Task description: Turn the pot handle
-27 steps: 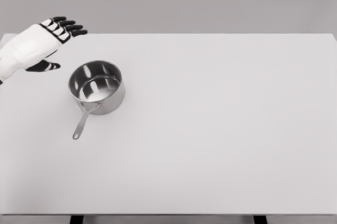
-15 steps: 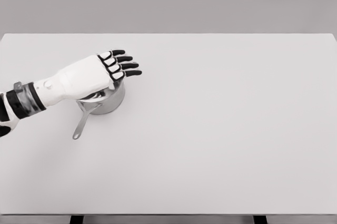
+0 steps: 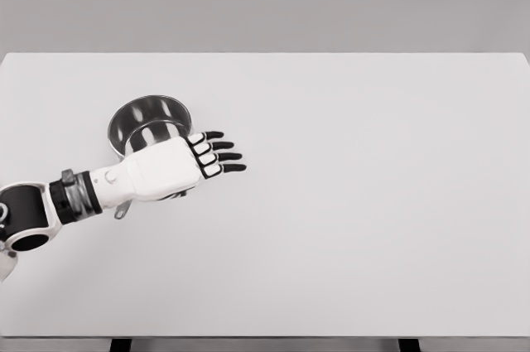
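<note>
From the left edge the left arm reaches across the near side of the steel pot [image 3: 147, 118], which stands at the left of the white table [image 3: 356, 228], its handle [image 3: 121, 210] almost wholly hidden under the wrist. To turn the handle well, the hand should probably drop beside it and sweep sideways, not press the rim. The left hand [image 3: 186, 166] is flat, fingers [image 3: 224, 156] extended and holding nothing; contact with the pot cannot be told.

My left hand [image 3: 178, 168] flat, fingers [image 3: 222, 156] extended, over near side of steel pot [image 3: 147, 120], hiding most of handle [image 3: 121, 211]. Pot near table's [image 3: 373, 203] left edge.
</note>
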`<state>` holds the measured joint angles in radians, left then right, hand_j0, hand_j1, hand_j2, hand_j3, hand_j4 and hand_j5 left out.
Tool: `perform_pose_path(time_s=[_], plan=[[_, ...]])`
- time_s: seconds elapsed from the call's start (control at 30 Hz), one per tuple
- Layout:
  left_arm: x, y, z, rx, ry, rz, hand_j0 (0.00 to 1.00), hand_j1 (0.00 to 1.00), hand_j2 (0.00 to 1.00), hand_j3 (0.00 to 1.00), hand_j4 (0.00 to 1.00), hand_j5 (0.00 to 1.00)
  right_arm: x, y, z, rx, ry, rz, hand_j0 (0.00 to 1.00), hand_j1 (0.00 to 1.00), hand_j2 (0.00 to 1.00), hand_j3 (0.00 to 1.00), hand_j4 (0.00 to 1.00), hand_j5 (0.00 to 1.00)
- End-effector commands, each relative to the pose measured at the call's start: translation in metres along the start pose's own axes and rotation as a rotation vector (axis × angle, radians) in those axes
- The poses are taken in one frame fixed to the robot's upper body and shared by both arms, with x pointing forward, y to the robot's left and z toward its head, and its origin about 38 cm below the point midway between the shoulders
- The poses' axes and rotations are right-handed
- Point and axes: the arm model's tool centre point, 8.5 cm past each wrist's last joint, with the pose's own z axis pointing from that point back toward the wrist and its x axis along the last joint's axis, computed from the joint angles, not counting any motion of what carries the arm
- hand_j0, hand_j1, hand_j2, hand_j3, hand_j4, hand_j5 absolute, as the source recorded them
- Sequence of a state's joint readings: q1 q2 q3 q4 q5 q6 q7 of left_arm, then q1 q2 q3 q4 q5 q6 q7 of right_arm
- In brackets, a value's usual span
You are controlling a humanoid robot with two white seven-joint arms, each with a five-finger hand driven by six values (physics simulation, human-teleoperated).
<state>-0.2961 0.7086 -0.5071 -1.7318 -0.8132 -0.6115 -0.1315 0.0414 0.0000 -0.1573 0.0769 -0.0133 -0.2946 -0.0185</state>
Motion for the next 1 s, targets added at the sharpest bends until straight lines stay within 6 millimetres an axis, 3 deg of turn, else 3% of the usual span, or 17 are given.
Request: perform_pose_path(time_s=[0.0,0.1,0.3,0.67,0.77,0.97], plan=[[-0.004,0.002,0.004,-0.003,0.01,-0.007,1.0,1.0,1.0,1.0,1.0,1.0,0.0,0.0,0.0,0.0,0.0,-0.001,1.0,1.0,1.0,1.0,1.0,1.0],[-0.015,0.008,0.018,-0.018,0.043,-0.034,1.0,1.0,1.0,1.0,1.0,1.0,0.0,0.0,0.0,0.0,0.0,-0.001,1.0,1.0,1.0,1.0,1.0,1.0],[-0.016,-0.004,0.031,-0.033,0.078,-0.002,1.0,1.0,1.0,1.0,1.0,1.0,0.0,0.0,0.0,0.0,0.0,-0.001,1.0,1.0,1.0,1.0,1.0,1.0],[-0.036,-0.003,0.06,-0.076,0.15,-0.024,1.0,1.0,1.0,1.0,1.0,1.0,0.0,0.0,0.0,0.0,0.0,-0.001,1.0,1.0,1.0,1.0,1.0,1.0],[-0.054,-0.005,0.073,-0.084,0.216,-0.014,1.0,1.0,1.0,1.0,1.0,1.0,0.0,0.0,0.0,0.0,0.0,-0.001,1.0,1.0,1.0,1.0,1.0,1.0],[-0.07,-0.009,0.089,-0.11,0.275,-0.016,1.0,1.0,1.0,1.0,1.0,1.0,0.0,0.0,0.0,0.0,0.0,0.0,1.0,1.0,1.0,1.0,1.0,1.0]])
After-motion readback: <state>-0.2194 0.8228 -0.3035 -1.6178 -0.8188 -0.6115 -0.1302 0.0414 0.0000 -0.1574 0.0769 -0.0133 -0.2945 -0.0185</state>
